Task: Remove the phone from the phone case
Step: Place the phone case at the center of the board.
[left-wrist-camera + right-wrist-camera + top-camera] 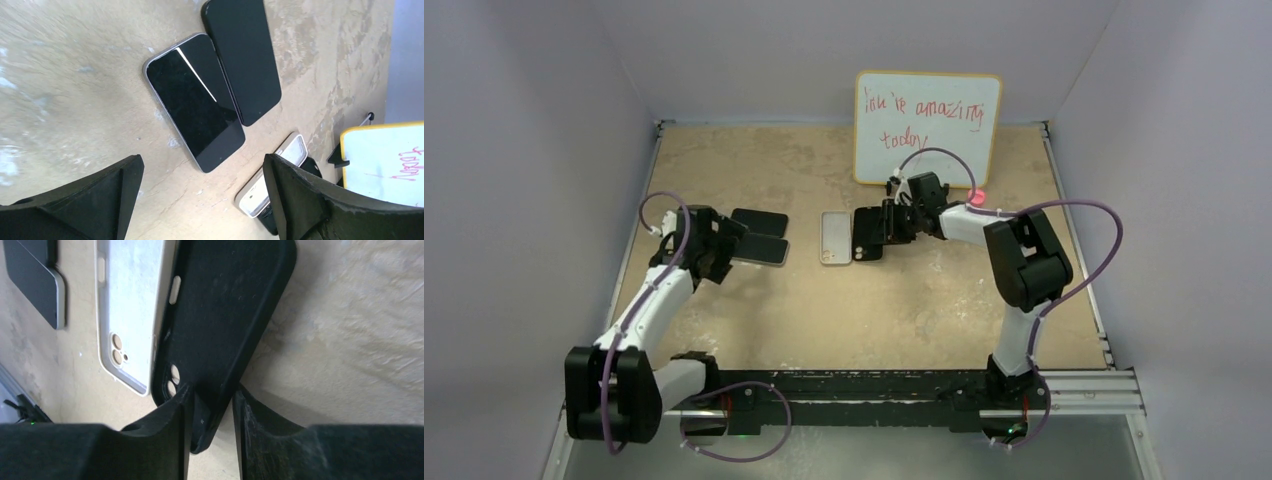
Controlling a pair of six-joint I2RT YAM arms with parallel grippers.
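Two dark phones lie side by side at the left: one with a silver rim (195, 100) (764, 250) and a black one (245, 55) (759, 221). My left gripper (200, 165) (724, 243) hovers over their near ends, open and empty. An empty white phone case (836, 237) (130, 305) lies mid-table. An empty black phone case (869, 232) (225, 305) leans on its edge. Its corner stands between the fingers of my right gripper (212, 390) (894, 222). The left finger touches it; a gap shows at the right finger, so the jaws stand slightly open.
A whiteboard (927, 125) with red writing stands at the back, just behind the right arm. A small red object (977, 197) sits at its foot. Grey walls close in the table on both sides.
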